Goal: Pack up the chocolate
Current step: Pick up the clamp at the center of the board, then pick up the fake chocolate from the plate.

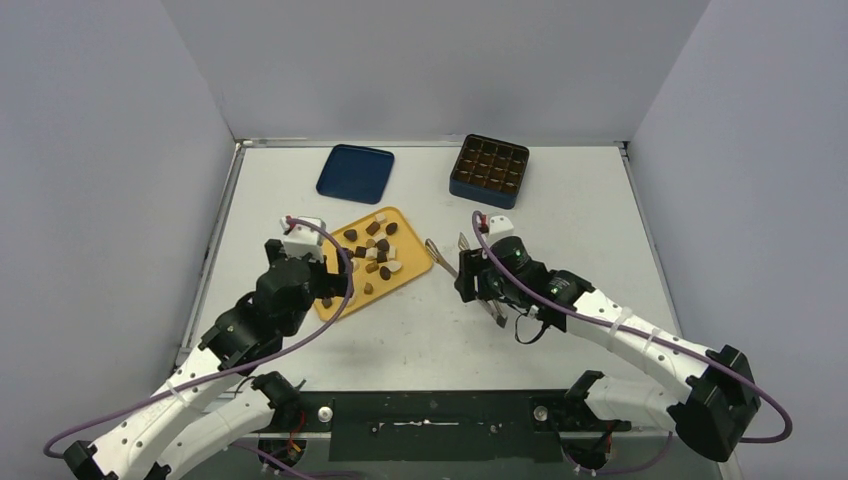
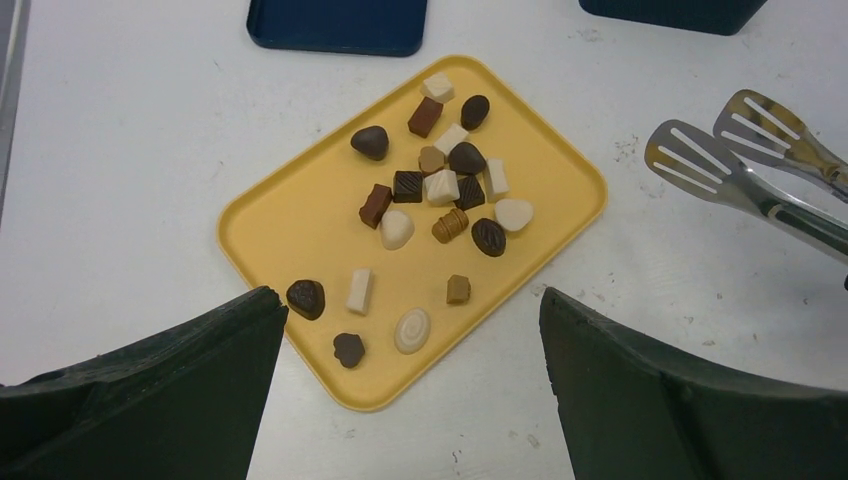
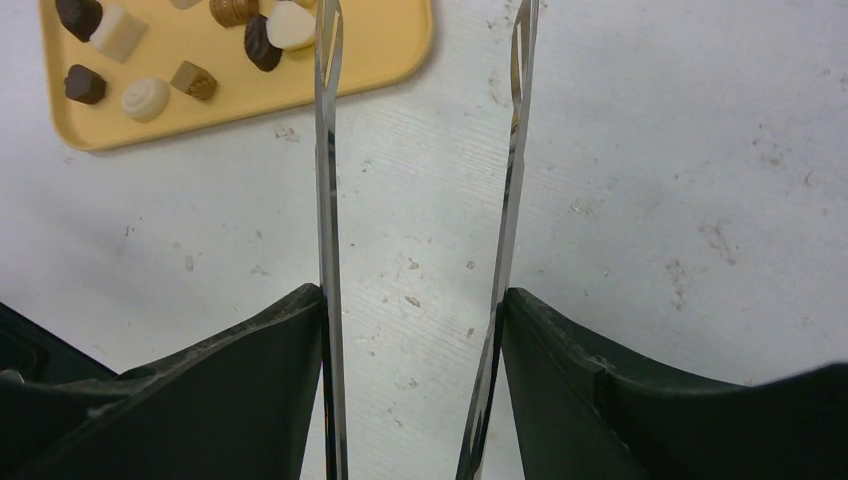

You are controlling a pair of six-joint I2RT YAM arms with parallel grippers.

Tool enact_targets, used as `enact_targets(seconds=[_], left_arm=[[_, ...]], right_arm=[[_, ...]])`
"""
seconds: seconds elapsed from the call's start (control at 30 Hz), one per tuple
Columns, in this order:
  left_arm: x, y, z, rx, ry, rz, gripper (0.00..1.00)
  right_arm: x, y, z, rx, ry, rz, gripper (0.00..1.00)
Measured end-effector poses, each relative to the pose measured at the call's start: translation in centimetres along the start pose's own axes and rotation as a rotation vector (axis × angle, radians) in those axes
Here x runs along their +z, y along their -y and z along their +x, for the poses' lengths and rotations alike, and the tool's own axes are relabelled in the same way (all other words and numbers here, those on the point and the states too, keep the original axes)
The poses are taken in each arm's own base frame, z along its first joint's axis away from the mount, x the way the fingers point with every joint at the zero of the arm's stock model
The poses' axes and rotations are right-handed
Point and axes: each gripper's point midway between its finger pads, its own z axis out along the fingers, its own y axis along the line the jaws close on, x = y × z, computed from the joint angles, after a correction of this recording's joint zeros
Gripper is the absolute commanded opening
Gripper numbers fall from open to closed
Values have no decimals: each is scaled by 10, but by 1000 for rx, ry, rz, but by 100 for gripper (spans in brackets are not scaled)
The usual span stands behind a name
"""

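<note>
Packing seemingly not begun; chocolate [image 2: 440,190] all on yellow tray [image 2: 290,215], left of desk centre; gridded box [image 1: 489,170] by far edge looks unfilled; left gripper [image 2: 408,310] spread wide; right gripper [image 3: 412,300] pinching tongs [image 3: 328,200].

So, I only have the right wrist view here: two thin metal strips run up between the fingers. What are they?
Observer: They are the two arms of metal tongs, gripped by the right gripper. Their slotted tips point toward the yellow tray.
Operator: Where is the chocolate meant to go?
Observer: A dark blue gridded box stands open at the far side of the table.
Operator: And the left arm?
Observer: The left gripper hangs open over the tray's near edge, holding nothing.
</note>
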Motion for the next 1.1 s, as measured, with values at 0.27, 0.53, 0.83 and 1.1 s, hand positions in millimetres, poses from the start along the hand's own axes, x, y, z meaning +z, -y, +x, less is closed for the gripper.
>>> enact_targets(seconds=[0.27,0.53,0.83,1.1], left_arm=[[-20,-18,-21,-56,106,-40,97],[-38,-45,-37,-109,200,-135,97],[-59,-68,-47,-181,297,-189,97],[-59,-71,-41,-182,300,-193,97]], right_arm=[[13,-17,-20,-90,-8,-24,59],[34,-35,-27,-189,-47,-43,58],[60,-65,-28,-277,-104,-89,57],[81,-68,-25,-314,-156,-44,51]])
